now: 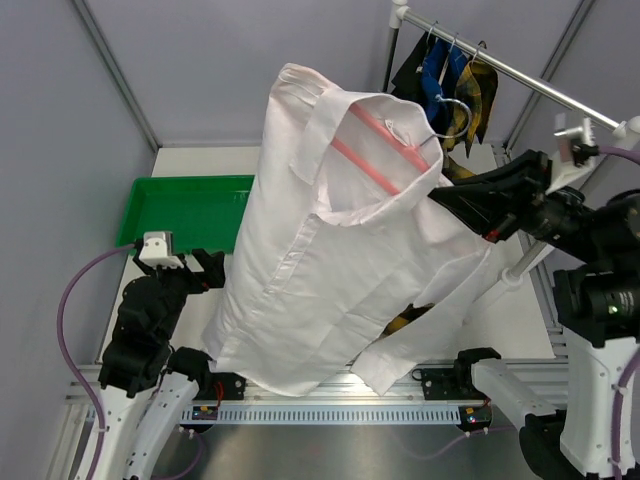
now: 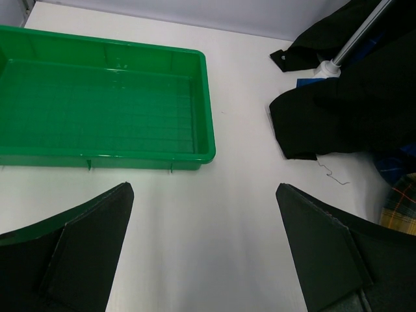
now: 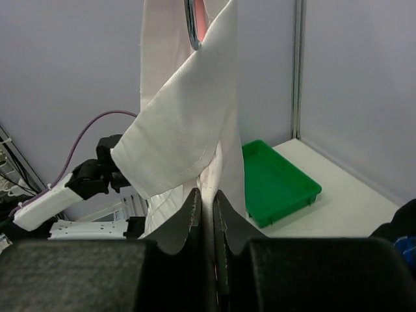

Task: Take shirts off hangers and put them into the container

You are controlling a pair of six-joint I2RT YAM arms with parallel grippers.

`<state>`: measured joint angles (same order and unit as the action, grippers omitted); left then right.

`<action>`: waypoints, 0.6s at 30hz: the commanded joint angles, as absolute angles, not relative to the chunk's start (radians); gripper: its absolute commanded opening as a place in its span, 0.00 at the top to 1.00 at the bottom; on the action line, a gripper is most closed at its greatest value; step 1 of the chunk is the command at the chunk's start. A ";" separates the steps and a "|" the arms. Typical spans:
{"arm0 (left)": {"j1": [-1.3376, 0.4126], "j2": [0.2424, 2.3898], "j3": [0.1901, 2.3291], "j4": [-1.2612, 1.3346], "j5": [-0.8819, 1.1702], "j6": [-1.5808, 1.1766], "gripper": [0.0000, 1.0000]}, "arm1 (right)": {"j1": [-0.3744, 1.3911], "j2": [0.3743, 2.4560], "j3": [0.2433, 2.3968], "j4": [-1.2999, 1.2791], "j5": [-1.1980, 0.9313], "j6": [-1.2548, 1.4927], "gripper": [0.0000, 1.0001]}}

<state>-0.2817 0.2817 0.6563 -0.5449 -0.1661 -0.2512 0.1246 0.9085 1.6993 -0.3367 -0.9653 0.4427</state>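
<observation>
A white shirt [image 1: 330, 270] hangs in mid-air on a pink hanger [image 1: 385, 150], above the table's near middle. My right gripper [image 1: 440, 195] is shut on the shirt's cloth at the hanger's right shoulder end. The right wrist view has the white shirt [image 3: 188, 130] pinched between the shut jaws of the right gripper [image 3: 208, 194], and the hanger's hook [image 3: 192, 26] at the top. The green container [image 1: 190, 181] lies at the left with nothing in it. My left gripper [image 1: 205, 268] is held high by its near right corner. It stands open over bare table in the left wrist view [image 2: 205, 188], the container [image 2: 207, 97] ahead.
A rail [image 1: 540, 85] crosses the back right, carrying a black shirt [image 1: 410, 70], a blue plaid shirt [image 1: 437, 65] and a yellow-and-black plaid shirt [image 1: 478, 95]. Black cloth [image 2: 351, 110] reaches down to the table by the rail post [image 2: 354, 39].
</observation>
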 commanded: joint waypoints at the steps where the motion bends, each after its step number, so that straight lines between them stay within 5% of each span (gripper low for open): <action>1: -0.287 0.305 0.747 -0.549 -0.187 -0.284 0.01 | 0.135 0.928 1.564 -0.272 -0.918 0.410 1.00; 10: -0.287 0.423 0.994 -0.718 -0.138 -0.316 0.01 | 0.356 0.971 1.344 -0.325 -0.697 0.252 1.00; 18: -0.288 0.595 1.133 -0.707 0.153 -0.348 0.01 | 0.569 1.028 1.154 -0.275 -0.551 0.212 1.00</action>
<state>-0.2832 0.5358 1.0843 -0.7185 -0.0200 -0.3199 0.5041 1.0180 1.1763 -0.3645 -0.6369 0.2546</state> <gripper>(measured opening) 0.988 0.153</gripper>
